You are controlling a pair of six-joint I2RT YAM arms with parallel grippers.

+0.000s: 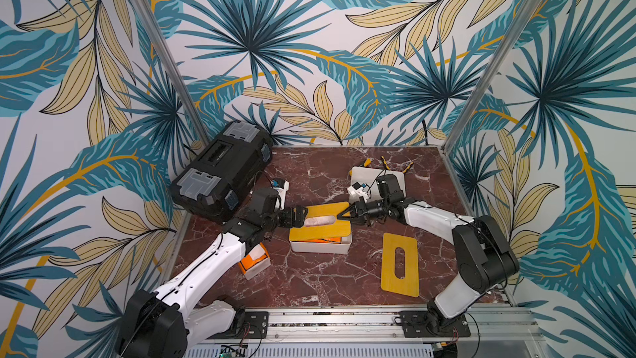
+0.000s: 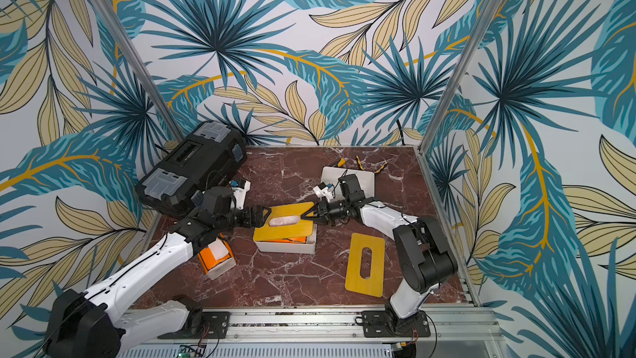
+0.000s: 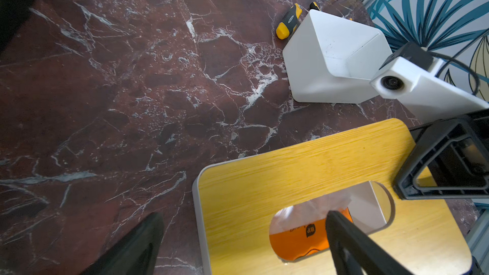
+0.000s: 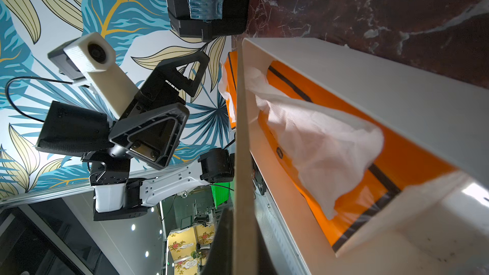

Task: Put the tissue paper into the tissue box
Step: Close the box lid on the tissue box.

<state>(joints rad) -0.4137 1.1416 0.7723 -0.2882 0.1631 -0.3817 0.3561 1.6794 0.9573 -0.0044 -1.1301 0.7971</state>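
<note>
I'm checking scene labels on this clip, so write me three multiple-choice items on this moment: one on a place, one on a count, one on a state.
1. Where does the loose yellow lid lie?
A. Flat on the table, to the robot's right of the centre tissue box
B. On top of the black toolbox
C. Inside a white box

2. How many yellow slotted lids are in view?
A. One
B. Two
C. Three

3. How does the other lid, over the centre tissue box, sit?
A. Flat and shut on the box
B. Tilted, one end raised
C. Propped against the wall

Answers:
1 A: both top views show it flat on the marble beside the right arm.
2 B: one lies on the table and one is over the box.
3 B: the orange pack shows under its lifted edge, and the right gripper has its jaws closed on the raised end.
</note>
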